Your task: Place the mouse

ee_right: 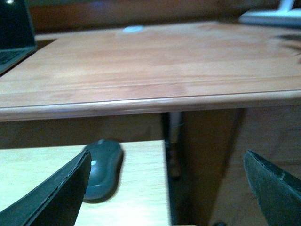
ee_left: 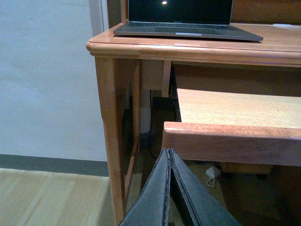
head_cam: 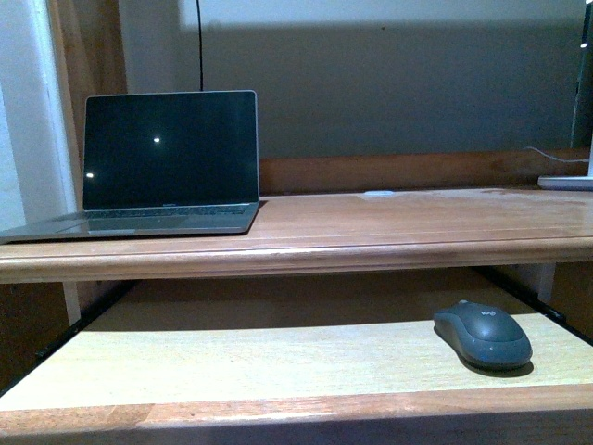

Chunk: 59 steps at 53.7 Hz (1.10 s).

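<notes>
Wooden worktop (head_cam: 389,222), grey wall (head_cam: 417,83) behind; laptop (head_cam: 170,158) at its left edge, mouse (head_cam: 483,335) (logo unreadable) on the pull-out shelf (head_cam: 232,362). Left gripper (ee_left: 170,157) closed, right gripper (ee_right: 167,157) spread wide.

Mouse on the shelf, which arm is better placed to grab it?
Probably right. The mouse lies at the shelf's right end, just ahead of the right gripper, jaws open. The left gripper, jaws shut, sits below the shelf's left corner.

The wooden desk (head_cam: 417,222) is carrying an open laptop (head_cam: 170,159). Far to the laptop's right, a flat white item (head_cam: 567,183) is resting on the desktop. Below and right of the laptop, the mouse (head_cam: 483,335) is lying on the pulled-out pale shelf (head_cam: 232,366).
</notes>
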Each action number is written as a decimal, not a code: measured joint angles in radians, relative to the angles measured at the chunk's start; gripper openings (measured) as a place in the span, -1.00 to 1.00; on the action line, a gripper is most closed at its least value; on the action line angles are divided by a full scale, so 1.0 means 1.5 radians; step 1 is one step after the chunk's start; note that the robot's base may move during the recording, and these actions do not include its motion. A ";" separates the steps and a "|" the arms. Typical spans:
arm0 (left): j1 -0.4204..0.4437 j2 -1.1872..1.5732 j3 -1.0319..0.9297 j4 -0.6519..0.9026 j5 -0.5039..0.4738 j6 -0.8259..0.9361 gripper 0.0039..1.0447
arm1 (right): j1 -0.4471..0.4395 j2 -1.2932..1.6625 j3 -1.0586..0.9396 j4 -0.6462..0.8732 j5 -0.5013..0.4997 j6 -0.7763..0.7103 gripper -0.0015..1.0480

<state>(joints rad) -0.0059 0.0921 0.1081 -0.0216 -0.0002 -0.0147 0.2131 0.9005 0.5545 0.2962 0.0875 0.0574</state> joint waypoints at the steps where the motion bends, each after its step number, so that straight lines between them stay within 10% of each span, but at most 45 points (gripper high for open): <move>1: 0.000 -0.002 -0.003 0.002 0.000 0.000 -0.95 | 0.014 0.021 0.022 -0.015 -0.001 0.005 0.86; 19: 0.000 -0.025 -0.033 0.006 0.000 0.002 -0.95 | 0.230 0.263 0.267 -0.187 0.056 -0.047 0.86; 59: 0.001 -0.058 -0.066 0.011 0.000 0.002 -0.95 | 0.258 0.434 0.339 -0.264 0.218 0.011 0.86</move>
<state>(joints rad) -0.0051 0.0055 0.0093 -0.0048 -0.0006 -0.0113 0.6003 1.5513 1.0634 -0.1005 0.4145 0.0746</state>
